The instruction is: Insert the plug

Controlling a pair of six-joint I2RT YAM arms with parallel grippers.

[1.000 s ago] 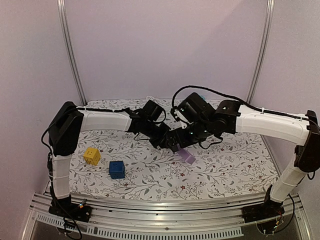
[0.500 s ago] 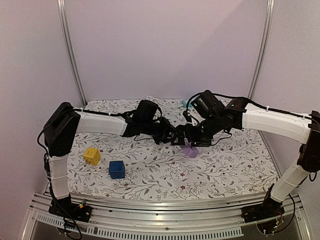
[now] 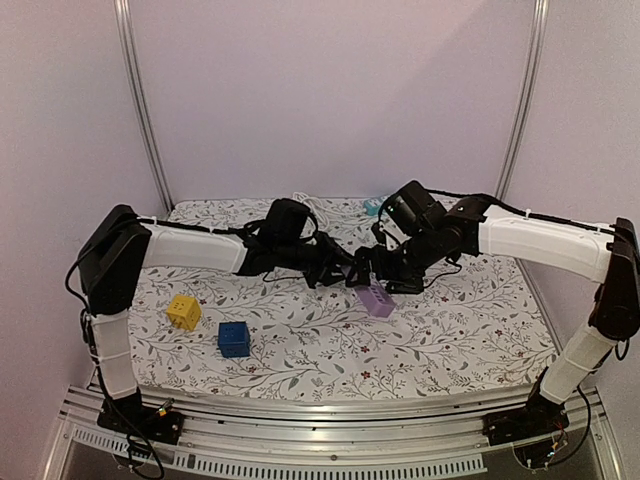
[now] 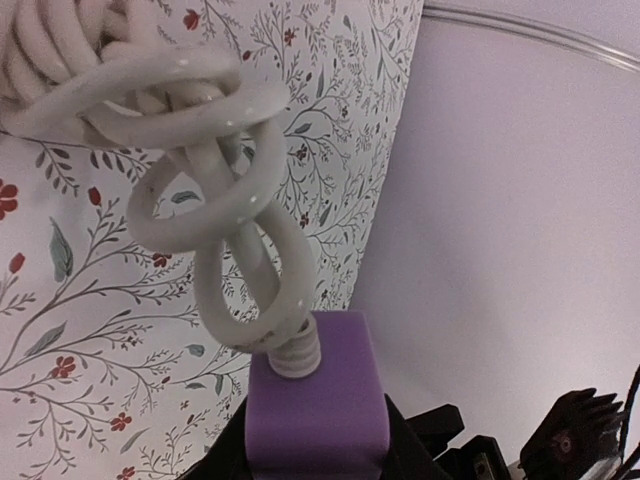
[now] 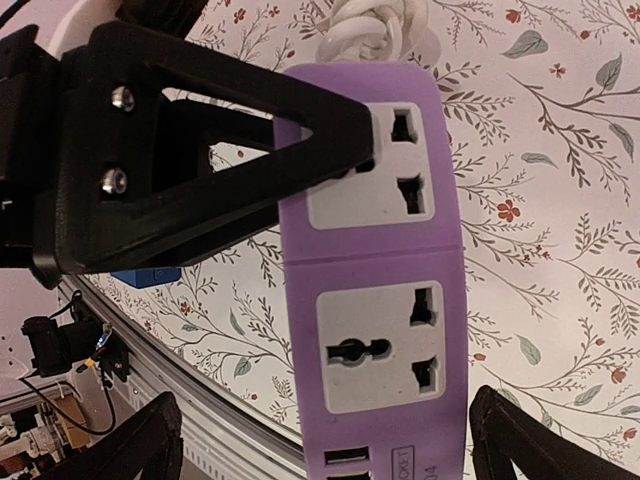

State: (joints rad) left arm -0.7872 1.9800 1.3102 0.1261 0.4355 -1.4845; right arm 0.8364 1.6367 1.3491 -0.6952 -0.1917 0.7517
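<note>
Raised since earlier, left end effector (image 3: 348,275) clamps power strip (image 5: 375,290); right end effector (image 5: 325,445) gapes empty astride it; cable (image 4: 230,200) drag could twist strip loose.

A robot lab cell: a left arm (image 3: 190,245) and a right arm (image 3: 545,240) bolted to an aluminium rail (image 3: 330,412), plain lilac walls (image 3: 330,100) framed by metal posts (image 3: 140,110), a floral cloth (image 3: 450,335) over the surface, a yellow cube (image 3: 183,312) and a blue cube (image 3: 234,339).
</note>
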